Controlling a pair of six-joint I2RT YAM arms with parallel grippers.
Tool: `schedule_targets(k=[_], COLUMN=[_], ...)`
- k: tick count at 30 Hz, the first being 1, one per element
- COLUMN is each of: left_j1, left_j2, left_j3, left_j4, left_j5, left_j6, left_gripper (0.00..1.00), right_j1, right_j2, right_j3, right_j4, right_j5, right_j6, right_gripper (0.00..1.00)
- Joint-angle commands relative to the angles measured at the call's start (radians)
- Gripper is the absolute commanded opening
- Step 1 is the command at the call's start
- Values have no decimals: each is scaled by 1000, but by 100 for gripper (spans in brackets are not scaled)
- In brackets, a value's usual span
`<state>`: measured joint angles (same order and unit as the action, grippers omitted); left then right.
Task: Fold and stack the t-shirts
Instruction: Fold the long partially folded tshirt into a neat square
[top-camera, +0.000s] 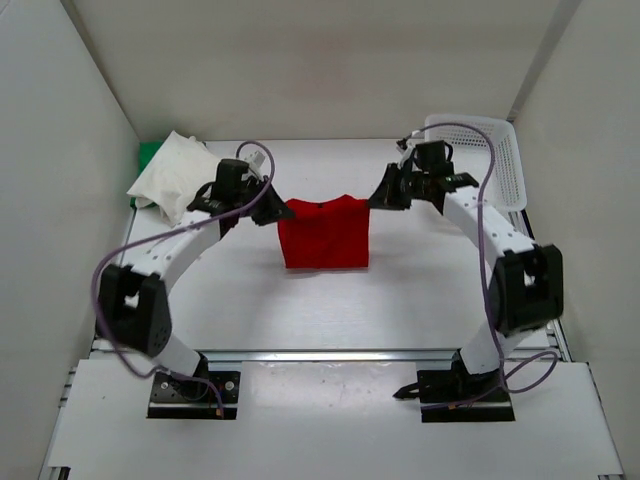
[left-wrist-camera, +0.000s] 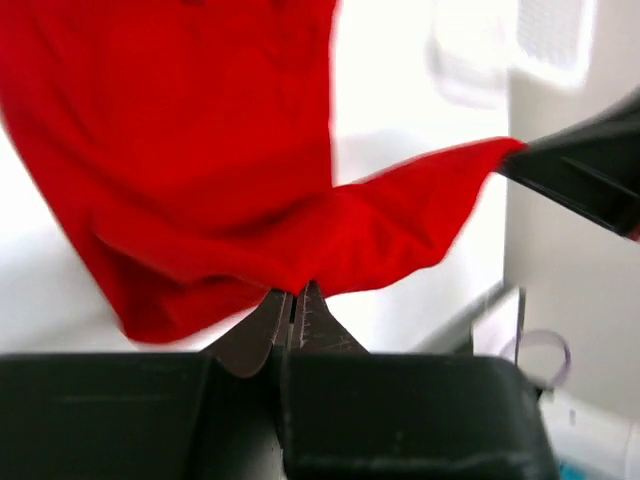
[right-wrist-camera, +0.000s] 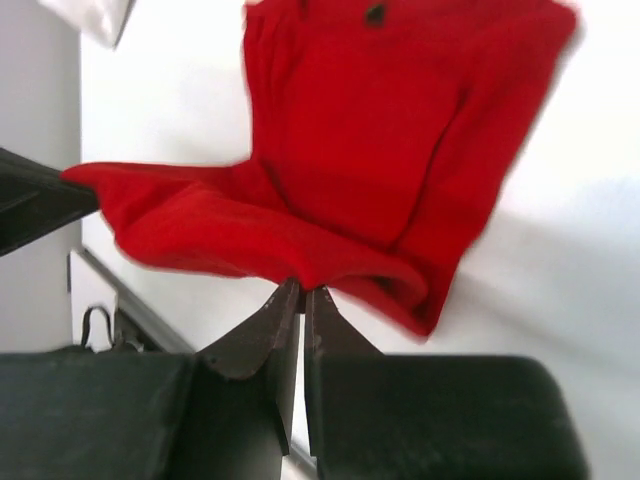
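On the table (top-camera: 430, 290) centre, the soft, light, floppy red shirt (top-camera: 322, 238) is held up by its far corners, left gripper (top-camera: 274, 207) and right gripper (top-camera: 376, 199) each clamped on one; corners and hems look the safest hold.

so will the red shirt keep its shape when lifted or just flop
Likely floppy: the red t-shirt sags and creases between the left gripper and the right gripper, both pinching its edge. Probably light, since two thin fingertip pinches hold that edge up. It seems to grip well: the cloth bunches at the closed jaws.
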<state>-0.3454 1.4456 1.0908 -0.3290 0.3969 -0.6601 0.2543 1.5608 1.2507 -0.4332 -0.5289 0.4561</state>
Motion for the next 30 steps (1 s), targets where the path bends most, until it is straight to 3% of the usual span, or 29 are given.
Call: schedule_targets(k=[1,7,8,10,12,15,17,19,21,22,26,28,30], left_j1=[60,172,181,209,229,258,253,221,128,100,-39,-47,-37], left_j2=[166,410,448,493,501,458,415,383,359,352,387,391,375], left_j3=[134,257,277,281,287,258,253,239,193,179,58,-52,-142], left_j4=[48,99,91,135,157,209,226,238,281,285,343,412,459], left_j5=[-53,-70,-75,-43,-18,-38,-62,-63,-56,-59,-17,-7,13], left_j6=[8,-48,-47,-76,-101,-127,-119,-127,-124,-116,-125,-145,-171], left_gripper=[0,2,9,22,33,62,58,51,47,48,42,41,40], right_j1=[-32,-58,-61,-59,-58,-47,-32,-18,14,28,91,99,91], right_j2=[206,555,615,692,737,717,693,671,673,677,590,484,426], right_j3=[198,561,640,757,878,906,874,813,773,748,526,295,171], right_j4=[-33,-133,-148,-215,-249,-266,-248,-219,-187,-185,-64,51,164], right_j5=[-17,-13,-20,-16,-37,-5,24,20,-14,-25,4,9,18], right_j6=[-63,-60,-74,-76,-91,-117,-128,-125,-103,-100,-80,-27,-8], right_gripper=[0,0,0,15,22,36,42,29,7,3,0,0,0])
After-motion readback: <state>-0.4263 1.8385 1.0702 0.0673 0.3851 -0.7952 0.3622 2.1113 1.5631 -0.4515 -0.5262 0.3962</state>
